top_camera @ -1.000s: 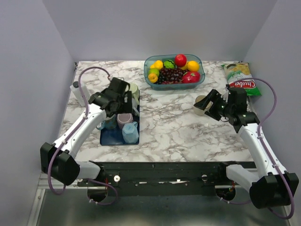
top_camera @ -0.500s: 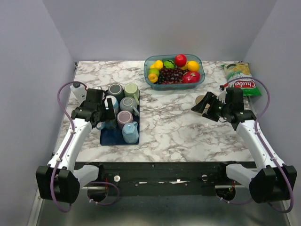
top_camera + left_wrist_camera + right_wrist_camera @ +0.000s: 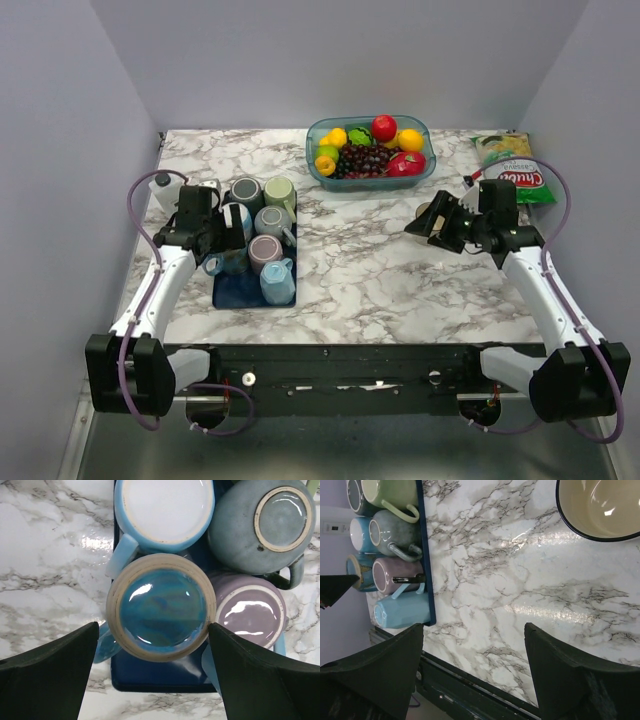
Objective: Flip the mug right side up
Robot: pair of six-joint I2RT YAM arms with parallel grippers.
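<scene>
the cream mug (image 3: 600,510) stands mouth up on the worktop (image 3: 370,270), out on the right side and well apart from the tray (image 3: 155,680). the right wrist view looks straight into its glossy hollow. the right tool (image 3: 474,627) is spread wide and grasps nothing, with the mug ahead of it and off to one side, clear of both fingers. we judge the turn itself to be still ahead, so this is the step of bringing the open left tool to the mug. the next move calls for the left tool to go down and close on the blue mug below it.

the left tool (image 3: 153,627) is also spread and empty, hanging right above a blue mug (image 3: 161,607) that sits bottom up on the tray. around it are a white-bottomed, a grey and a purple mug, all inverted and packed so close they touch. this one is the mug to be turned. the fingers would need to drop either side of it, and the gaps to its neighbours look tight.

the worktop is white marble with grey veins, shiny enough to throw glare. at the far edge a clear bowl (image 3: 318,135) holds fruit, and a green bag (image 3: 510,170) lies at the far right. plain pale walls close in on three sides.
</scene>
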